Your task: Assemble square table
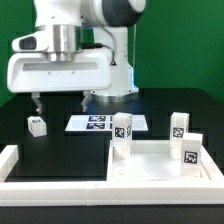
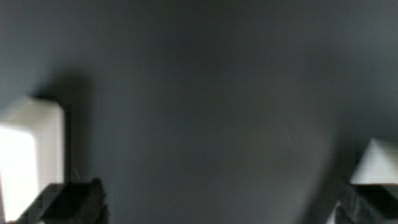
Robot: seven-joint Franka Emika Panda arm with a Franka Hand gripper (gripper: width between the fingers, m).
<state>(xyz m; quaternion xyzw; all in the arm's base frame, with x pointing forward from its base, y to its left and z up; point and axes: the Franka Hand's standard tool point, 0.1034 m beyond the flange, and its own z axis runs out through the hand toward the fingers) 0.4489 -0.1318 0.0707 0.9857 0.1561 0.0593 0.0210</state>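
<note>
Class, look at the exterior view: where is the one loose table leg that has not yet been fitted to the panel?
The loose leg lies alone on the black table at the exterior view's left, below the open gripper and left of the marker board.

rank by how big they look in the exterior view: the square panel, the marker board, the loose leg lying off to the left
1. square panel, clearly the largest, though also nearest the camera
2. marker board, a thin flat sheet farther back
3. loose leg, smallest by far
</note>
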